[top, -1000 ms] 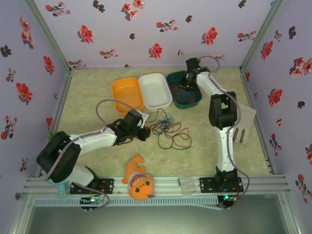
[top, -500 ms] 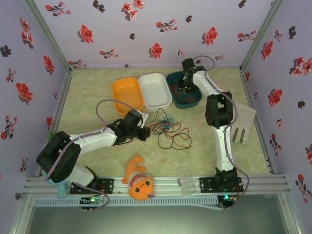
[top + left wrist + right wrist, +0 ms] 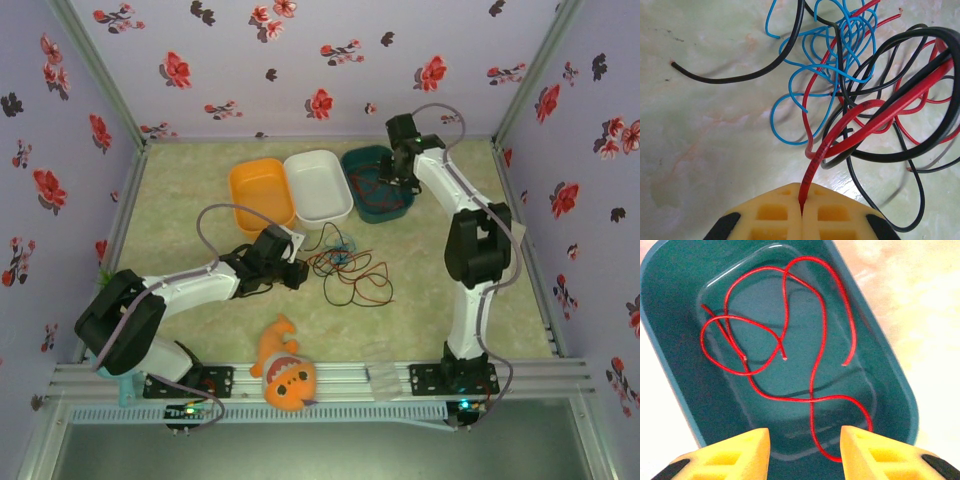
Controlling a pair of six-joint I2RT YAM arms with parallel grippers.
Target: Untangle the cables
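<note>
A tangle of red, black and light blue cables [image 3: 345, 268] lies mid-table. My left gripper [image 3: 299, 276] sits at its left side, shut [image 3: 801, 212] on a red cable [image 3: 875, 120] that runs up into the tangle. A black cable [image 3: 740, 77] and a blue cable [image 3: 790, 95] loop around it on the table. My right gripper [image 3: 404, 182] hovers over the teal bin [image 3: 365, 208]. It is open [image 3: 804, 442], with nothing between its fingers. Loose red cable [image 3: 812, 365] lies in loops on the floor of the teal bin [image 3: 670, 340].
An orange bin [image 3: 262, 195] and a white bin [image 3: 318, 185] stand left of the teal one. An orange plush fish [image 3: 285, 372] lies at the near edge, beside a clear cup [image 3: 382, 378]. A clear plastic piece [image 3: 500, 262] lies at the right.
My right gripper has opened and let the red cable drop into the teal bin, and the right arm's elbow has swung to the right. The left arm has not moved.
</note>
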